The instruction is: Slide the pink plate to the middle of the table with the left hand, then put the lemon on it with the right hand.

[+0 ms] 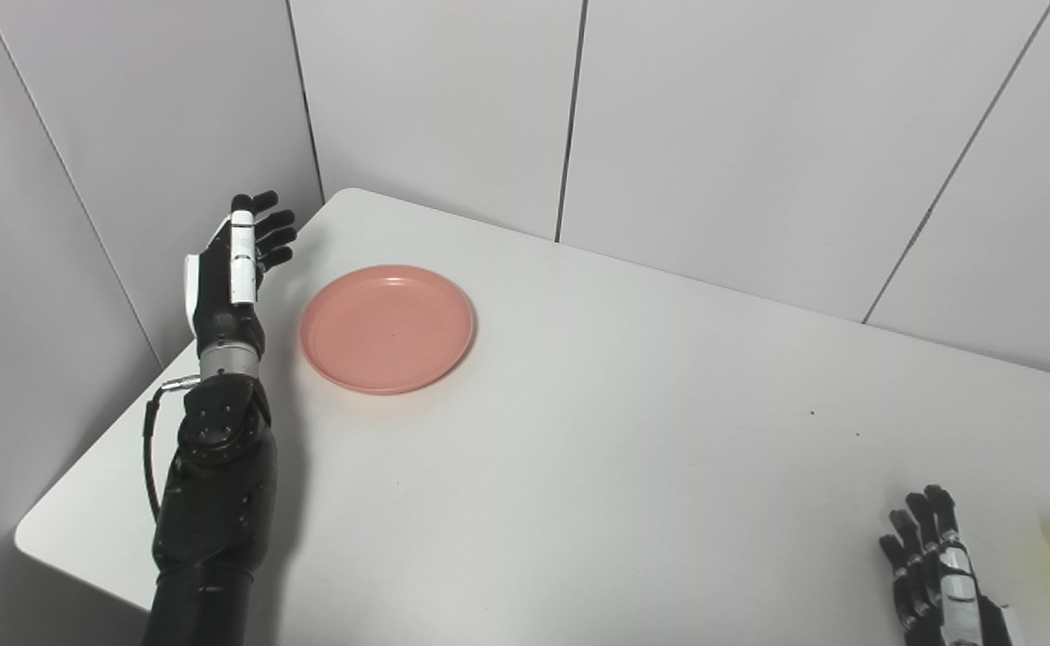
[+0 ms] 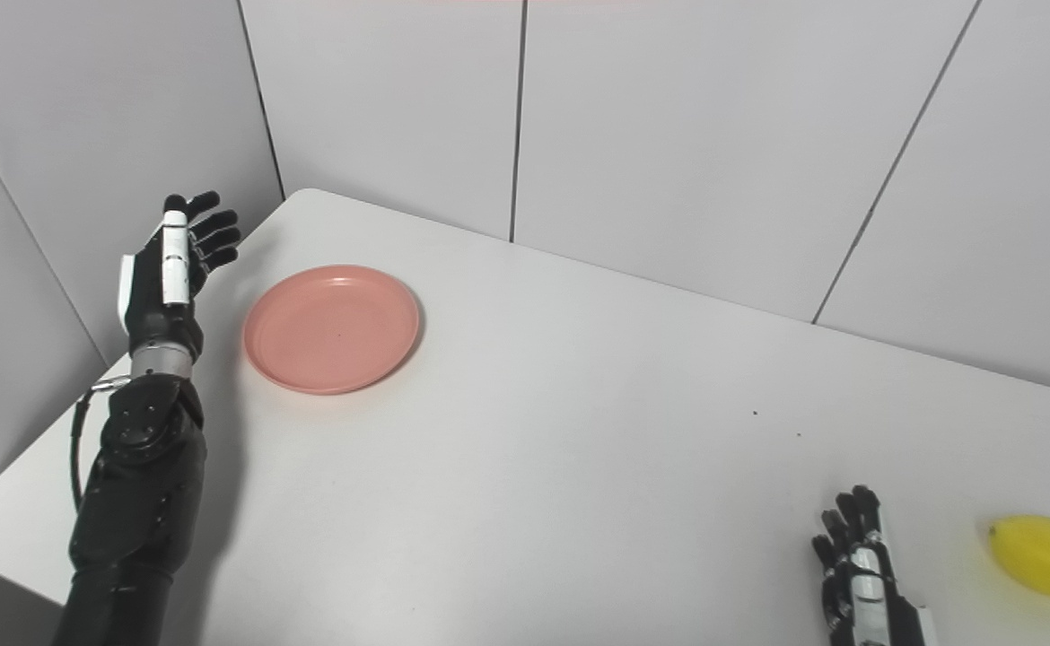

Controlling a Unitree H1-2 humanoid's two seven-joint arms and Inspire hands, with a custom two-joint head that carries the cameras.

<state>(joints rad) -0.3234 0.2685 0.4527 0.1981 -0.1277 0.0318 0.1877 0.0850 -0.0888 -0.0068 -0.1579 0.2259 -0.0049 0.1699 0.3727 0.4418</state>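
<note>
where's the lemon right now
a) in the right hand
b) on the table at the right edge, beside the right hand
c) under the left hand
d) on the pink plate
b: the lemon lies on the white table near the right edge, apart from the open right hand, while the pink plate is bare at the far left, next to the open left hand.

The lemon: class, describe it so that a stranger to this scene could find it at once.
Start at the white table and follow its near edge to the far right. There, just right of the right hand, lies the lemon. It is the only yellow thing on the table; the pink plate sits far off, at the left.
</note>
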